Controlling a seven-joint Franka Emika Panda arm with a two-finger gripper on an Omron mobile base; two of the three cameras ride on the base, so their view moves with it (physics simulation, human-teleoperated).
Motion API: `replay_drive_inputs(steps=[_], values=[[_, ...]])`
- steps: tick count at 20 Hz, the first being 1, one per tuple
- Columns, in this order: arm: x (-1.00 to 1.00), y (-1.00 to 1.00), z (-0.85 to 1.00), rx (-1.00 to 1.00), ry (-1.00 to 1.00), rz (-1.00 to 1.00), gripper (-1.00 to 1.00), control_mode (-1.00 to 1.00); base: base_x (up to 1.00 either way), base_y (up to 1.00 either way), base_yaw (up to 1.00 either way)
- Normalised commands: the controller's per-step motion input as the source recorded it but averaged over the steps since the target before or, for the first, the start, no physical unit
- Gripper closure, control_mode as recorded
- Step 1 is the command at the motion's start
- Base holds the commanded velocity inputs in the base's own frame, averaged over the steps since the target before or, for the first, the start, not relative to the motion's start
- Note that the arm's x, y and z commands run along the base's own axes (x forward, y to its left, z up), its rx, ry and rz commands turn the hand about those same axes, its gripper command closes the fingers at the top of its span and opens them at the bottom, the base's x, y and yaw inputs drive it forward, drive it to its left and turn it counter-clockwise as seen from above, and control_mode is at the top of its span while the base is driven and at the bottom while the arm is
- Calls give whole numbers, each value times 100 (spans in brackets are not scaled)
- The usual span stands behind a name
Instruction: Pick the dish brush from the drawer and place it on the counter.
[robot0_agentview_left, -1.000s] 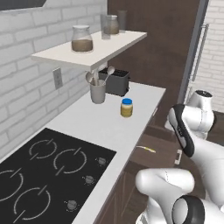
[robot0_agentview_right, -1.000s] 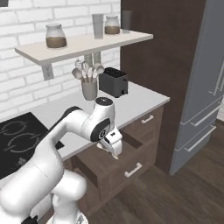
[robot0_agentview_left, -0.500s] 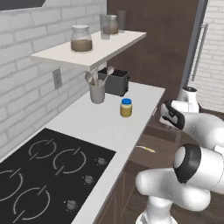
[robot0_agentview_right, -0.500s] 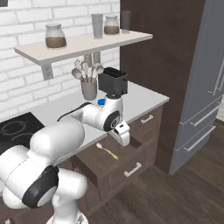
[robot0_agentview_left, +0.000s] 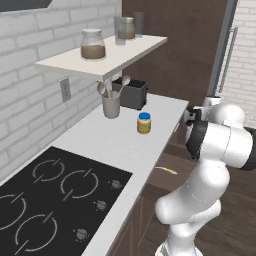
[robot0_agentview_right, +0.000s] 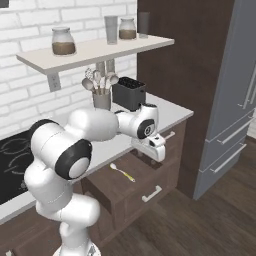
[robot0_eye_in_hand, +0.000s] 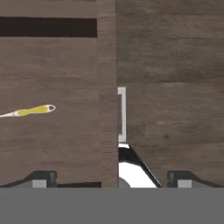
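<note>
Your drawer (robot0_agentview_right: 131, 185) stands pulled out under the counter (robot0_agentview_right: 172, 111), and the brush (robot0_agentview_right: 122, 172) lies flat on its wooden floor, yellow handle toward the front, whitish head toward the back. From the left base view you see the brush (robot0_agentview_left: 165, 170) as a thin yellow sliver just past the counter (robot0_agentview_left: 112, 145) edge. The gripper (robot0_agentview_right: 152, 148) hangs over the drawer's right part, near the front, well apart from the brush and holding nothing. In the hand view its tips (robot0_eye_in_hand: 41, 178) sit wide apart at the bottom corners, so the claw is apart. There the brush (robot0_eye_in_hand: 28, 111) lies to the left on the drawer (robot0_eye_in_hand: 52, 87) floor, and the drawer's silver handle (robot0_eye_in_hand: 122, 114) runs upright near the middle. On the counter you have a small jar (robot0_agentview_left: 144, 123) with a blue lid, a utensil crock (robot0_agentview_left: 111, 105) and a black toaster (robot0_agentview_left: 133, 93)
</note>
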Motion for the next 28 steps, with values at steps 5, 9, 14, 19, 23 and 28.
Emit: replay_drive_inputs(steps=[5,9,14,19,23,28], values=[[-49,-13,-40,1,0,2,-100,-100,0,0,0],[4,29,-61,0,-5,9,-100,-100,0,0,0],[60,29,-65,0,-6,6,-100,-100,0,0,0],[13,-3,-68,0,-1,6,-100,-100,0,0,0],[0,-39,-47,0,0,8,-100,-100,0,0,0],[4,-20,-63,0,0,7,-100,-100,0,0,0]])
